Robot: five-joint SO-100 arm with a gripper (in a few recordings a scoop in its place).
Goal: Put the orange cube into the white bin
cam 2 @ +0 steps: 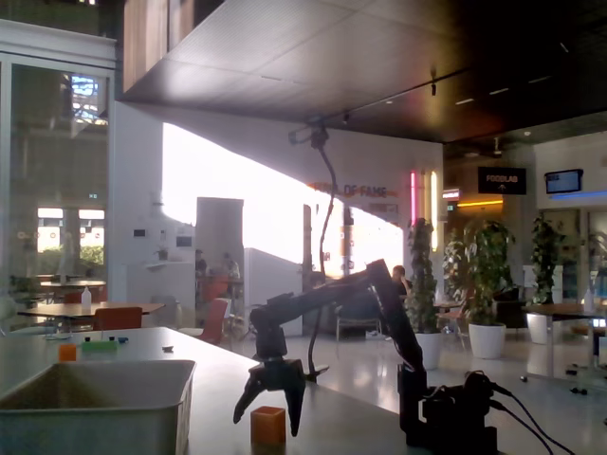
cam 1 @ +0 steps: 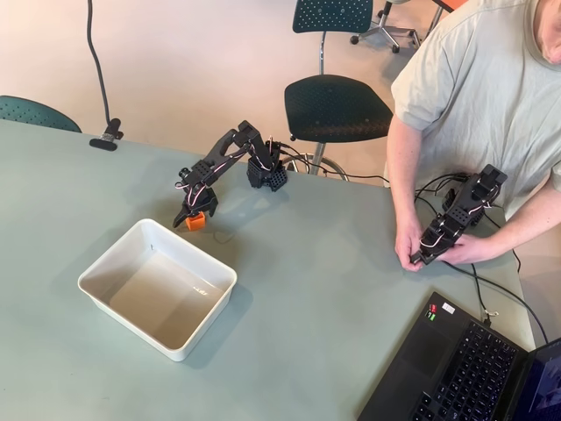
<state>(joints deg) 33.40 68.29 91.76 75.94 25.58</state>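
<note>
One white bin (cam 1: 158, 287), lower left of the overhead view, nothing in it. One orange cube (cam 1: 195, 221) on the table just off the bin's upper rim. One gripper (cam 2: 271, 406), jaws spread open, straddling the cube from above without clamping it. Cube looks light, rigid, smooth plastic: pinch two opposite flat faces mid-height.

Black arm (cam 1: 230, 153) (white cables), 2 fingers.

Cube (cam 1: 195, 222) just beside bin (cam 1: 105, 263)
</note>
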